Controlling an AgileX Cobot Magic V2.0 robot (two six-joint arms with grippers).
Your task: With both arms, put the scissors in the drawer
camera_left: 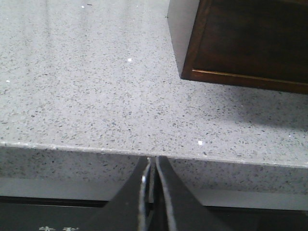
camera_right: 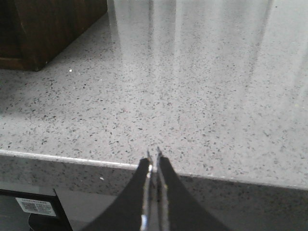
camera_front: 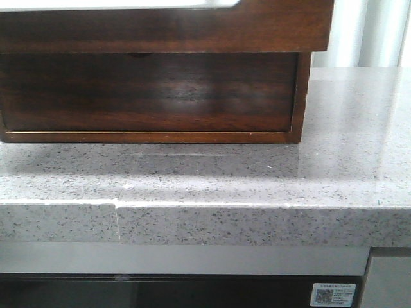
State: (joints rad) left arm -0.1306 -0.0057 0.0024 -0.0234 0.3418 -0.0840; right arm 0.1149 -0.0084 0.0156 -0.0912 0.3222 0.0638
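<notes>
The wooden box (camera_front: 154,96) stands at the back left of the grey speckled counter (camera_front: 257,179). Across its top runs the dark brown drawer front (camera_front: 160,29), which juts forward over the lower panel; a rounded cut shows in its upper edge. The scissors are out of view. My left gripper (camera_left: 153,160) is shut and empty, just in front of and below the counter's front edge; a corner of the box (camera_left: 250,43) lies ahead of it. My right gripper (camera_right: 153,156) is shut and empty at the same edge, with the box's other corner (camera_right: 48,29) ahead. Neither gripper shows in the front view.
The counter has a thick front edge with a vertical seam (camera_front: 117,221). Below it is a grey strip and a dark panel with a white label (camera_front: 332,294). Bare counter (camera_front: 359,128) stretches to the right of the box.
</notes>
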